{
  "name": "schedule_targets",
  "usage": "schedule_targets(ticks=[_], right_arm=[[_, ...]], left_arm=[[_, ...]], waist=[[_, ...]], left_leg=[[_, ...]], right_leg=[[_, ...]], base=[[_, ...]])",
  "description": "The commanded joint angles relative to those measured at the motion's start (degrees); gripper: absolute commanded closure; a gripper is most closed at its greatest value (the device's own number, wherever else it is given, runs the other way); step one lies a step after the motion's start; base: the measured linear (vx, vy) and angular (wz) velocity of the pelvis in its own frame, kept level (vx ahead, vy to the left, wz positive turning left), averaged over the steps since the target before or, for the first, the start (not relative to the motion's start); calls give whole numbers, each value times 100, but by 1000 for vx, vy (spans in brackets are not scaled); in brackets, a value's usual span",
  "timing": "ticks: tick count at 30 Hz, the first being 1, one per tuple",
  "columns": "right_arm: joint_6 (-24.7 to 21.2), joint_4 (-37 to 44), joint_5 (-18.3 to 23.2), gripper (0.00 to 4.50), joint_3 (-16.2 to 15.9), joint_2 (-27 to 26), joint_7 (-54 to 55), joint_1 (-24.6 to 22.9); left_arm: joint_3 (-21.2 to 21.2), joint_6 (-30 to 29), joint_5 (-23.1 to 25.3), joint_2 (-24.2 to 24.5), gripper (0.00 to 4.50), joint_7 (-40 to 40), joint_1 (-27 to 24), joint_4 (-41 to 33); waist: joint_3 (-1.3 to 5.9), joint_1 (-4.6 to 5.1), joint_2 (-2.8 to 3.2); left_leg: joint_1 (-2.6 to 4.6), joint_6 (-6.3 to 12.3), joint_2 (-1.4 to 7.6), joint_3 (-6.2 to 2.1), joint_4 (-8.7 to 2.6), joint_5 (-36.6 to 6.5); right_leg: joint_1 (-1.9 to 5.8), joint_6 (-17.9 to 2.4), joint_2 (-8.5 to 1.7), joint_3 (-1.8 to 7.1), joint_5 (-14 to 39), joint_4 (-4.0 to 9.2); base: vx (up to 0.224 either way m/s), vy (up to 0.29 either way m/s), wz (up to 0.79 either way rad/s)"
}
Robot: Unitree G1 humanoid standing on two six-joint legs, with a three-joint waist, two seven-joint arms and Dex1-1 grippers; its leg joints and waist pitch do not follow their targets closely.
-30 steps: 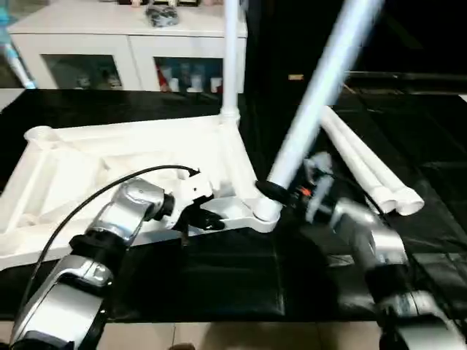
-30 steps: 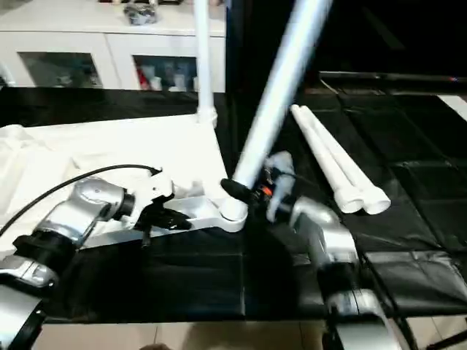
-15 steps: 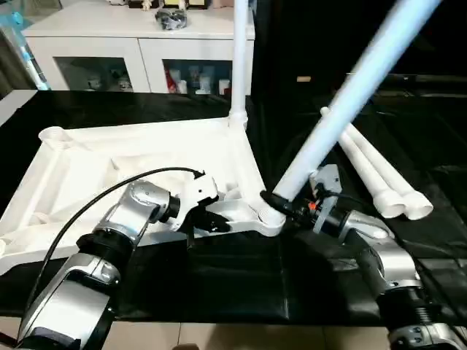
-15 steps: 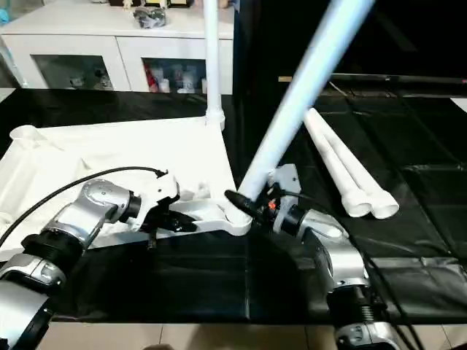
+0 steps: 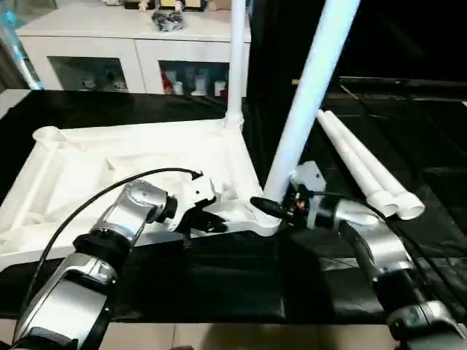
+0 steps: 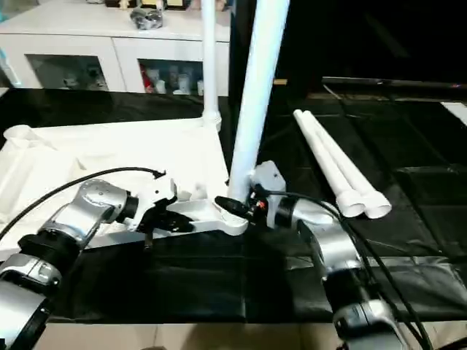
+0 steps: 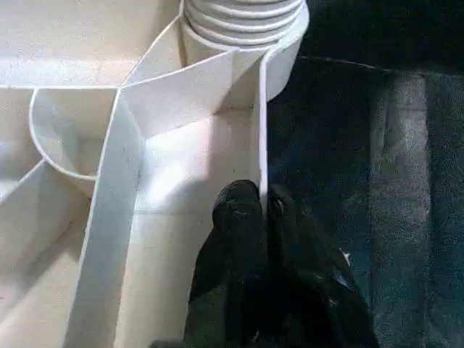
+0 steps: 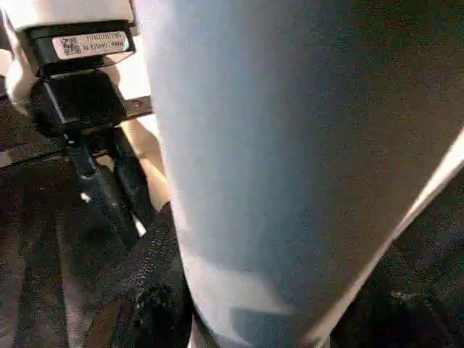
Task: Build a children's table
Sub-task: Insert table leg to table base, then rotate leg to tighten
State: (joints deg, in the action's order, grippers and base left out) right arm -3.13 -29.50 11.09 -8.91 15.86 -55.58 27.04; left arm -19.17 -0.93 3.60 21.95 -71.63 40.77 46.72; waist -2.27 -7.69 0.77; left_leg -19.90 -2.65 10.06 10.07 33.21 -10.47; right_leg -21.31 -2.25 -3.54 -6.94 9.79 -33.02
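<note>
Fitting the second leg point(image 5: 310, 95) into the near right corner socket point(image 5: 266, 215) of the upturned table top point(image 5: 131, 171) looks to be the step in hand. The top lies ribs-up on the black mat point(image 5: 219, 284), filling the scene from nine o'clock to the centre, and one leg point(image 5: 235, 65) already stands upright in its far corner at about twelve o'clock. The right gripper point(image 5: 281, 206) clasps the second leg low down, its fingers closed round the thick base just above the socket, and the leg rises nearly upright, leaning only slightly toward one o'clock. The left gripper point(image 5: 211, 222) is pinched shut on the thin rim wall point(image 7: 261, 130) of the top, just beside that corner, apparently steadying the top against the push. Two more legs point(image 5: 365, 168) lie side by side on the mat at two o'clock, well apart from the top. Whether the ribbed foot point(image 7: 243, 18) is fully home in the socket cannot be told. The next move probably calls for bringing the leg truly vertical and pressing or twisting it down while the left grip holds the corner firm, then letting go to fetch a spare leg.
</note>
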Motion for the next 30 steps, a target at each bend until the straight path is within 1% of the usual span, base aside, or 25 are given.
schedule_targets(ticks=[1,2,3,5,7,8,9,10,11,12,16,17,18,19,20,21,22,23,24,25,26,27,28,29,30], right_arm=[[-259,-356,-49,259,-459,-58,-675,-353],[-279,-317,-17,259,-488,-40,-786,-367],[-289,-292,-1,259,-509,-27,-858,-376],[-259,-249,19,259,-610,32,-1129,-404],[-213,-235,-20,259,-730,95,-1337,-425],[-187,-246,-47,259,-782,116,-1437,-428],[-182,-250,-51,259,-788,118,-1452,-428],[-138,-284,-75,259,-796,113,-1489,-418],[-125,-290,-84,259,-802,110,-1507,-416],[-80,-309,-123,259,-814,98,-1562,-412],[-15,-359,-189,259,-790,58,-1474,-391],[15,-410,-215,259,-757,29,-1388,-370],[49,-478,-231,259,-712,-7,-1283,-340],[78,-561,-242,259,-655,-50,-1159,-301],[154,-714,-297,259,-567,-117,-883,-226],[154,-714,-297,259,-567,-117,-883,-226],[225,-1000,-344,259,-370,-250,-365,-74],[263,-1243,-371,259,-191,-368,108,62],[276,-1318,-380,259,-132,-407,252,104],[251,-1491,-370,259,-7,-491,554,211],[242,-1620,-364,259,80,-555,772,294],[230,-1779,-351,259,186,-637,1041,399],[207,-1910,-331,259,274,-708,1267,488],[173,-2077,-295,259,376,-797,1529,602],[175,-2241,-291,259,440,-884,1796,723]], left_arm=[[-3,224,137,156,450,10,154,-77],[-33,266,148,154,450,-47,170,-75],[-53,289,156,152,450,-85,181,-72],[-125,337,194,146,450,-217,229,-55],[-198,382,281,141,450,-251,323,40],[-224,407,323,133,450,-244,385,126],[-227,411,329,131,450,-242,394,140],[-244,432,366,129,450,-206,435,217],[-246,429,385,127,450,-173,460,269],[-245,421,452,120,450,-52,546,453],[-151,321,448,102,450,127,585,587],[-98,259,414,96,450,180,581,603],[-48,183,375,96,450,219,569,592],[-9,114,339,100,450,244,556,573],[56,-6,281,119,450,308,507,480],[56,-6,281,119,450,308,507,480],[186,-280,173,147,450,415,381,241],[279,-499,113,165,450,507,259,7],[308,-554,109,165,450,530,224,-56],[360,-743,91,166,450,577,95,-323],[397,-920,74,160,450,618,-10,-559],[446,-1164,46,139,450,680,-141,-867],[489,-1377,19,110,450,740,-250,-1131],[543,-1671,-13,66,450,821,-379,-1463],[594,-1991,-46,-6,450,907,-495,-1800]], waist=[[226,31,-5],[237,9,-3],[239,1,-8],[265,-37,19],[284,-52,32],[291,-63,52],[297,-68,43],[297,-79,58],[298,-78,46],[303,-83,51],[287,-88,43],[285,-86,45],[277,-80,28],[267,-68,41],[259,-54,33],[252,-42,40],[221,-13,19],[216,3,42],[170,78,20],[187,112,31],[193,158,11],[186,189,-10],[191,247,19],[171,281,26],[176,321,40]], left_leg=[[105,82,414,-217,-461,-2111],[118,95,428,-204,-457,-2051],[99,112,428,-204,-466,-1990],[79,127,461,-202,-476,-1822],[66,114,482,-192,-483,-1698],[69,117,475,-180,-474,-1643],[64,121,471,-172,-468,-1605],[55,113,474,-175,-468,-1551],[48,124,464,-165,-463,-1534],[55,127,457,-160,-457,-1501],[56,144,452,-164,-459,-1518],[61,136,453,-165,-459,-1546],[66,129,457,-169,-466,-1595],[78,113,460,-174,-473,-1678],[92,91,461,-179,-480,-1755],[96,64,461,-184,-483,-1811],[119,12,463,-199,-498,-1999],[153,-46,470,-215,-500,-2126],[136,-119,436,-246,-513,-2351],[149,-144,403,-269,-498,-2427],[157,-164,421,-284,-502,-2433],[149,-172,439,-290,-523,-2451],[130,-220,459,-317,-532,-2535],[124,-186,434,-307,-541,-2573],[119,-210,442,-312,-547,-2614]], right_leg=[[95,-246,-717,385,3499,658],[83,-296,-718,406,3379,639],[101,-319,-719,409,3302,628],[123,-417,-716,425,2928,570],[144,-611,-697,435,2377,497],[147,-703,-694,439,2153,472],[158,-732,-697,439,2060,462],[172,-801,-703,440,1919,436],[177,-807,-701,437,1891,441],[185,-831,-699,436,1842,436],[195,-769,-713,426,2143,467],[191,-757,-712,424,2207,471],[186,-734,-720,423,2352,484],[173,-710,-721,421,2511,506],[164,-688,-725,424,2631,524],[154,-695,-736,425,2702,525],[144,-648,-746,416,2989,554],[122,-655,-764,416,3151,556],[130,-543,-765,371,3578,609],[138,-351,-772,348,3889,658],[125,-337,-787,359,3886,651],[130,-371,-787,361,3845,653],[142,-426,-796,359,3748,619],[121,-432,-752,345,3745,644],[126,-489,-746,364,3579,620]], base=[[0,0,0],[0,0,0],[0,0,0],[0,0,0],[0,0,0],[0,0,0],[0,0,0],[0,0,0],[0,0,0],[0,0,0],[0,0,0],[0,0,0],[0,0,0],[0,0,0],[0,0,0],[0,0,0],[0,0,0],[0,0,0],[0,0,0],[0,0,0],[0,0,0],[0,0,0],[0,0,0],[0,0,0],[0,0,0]])
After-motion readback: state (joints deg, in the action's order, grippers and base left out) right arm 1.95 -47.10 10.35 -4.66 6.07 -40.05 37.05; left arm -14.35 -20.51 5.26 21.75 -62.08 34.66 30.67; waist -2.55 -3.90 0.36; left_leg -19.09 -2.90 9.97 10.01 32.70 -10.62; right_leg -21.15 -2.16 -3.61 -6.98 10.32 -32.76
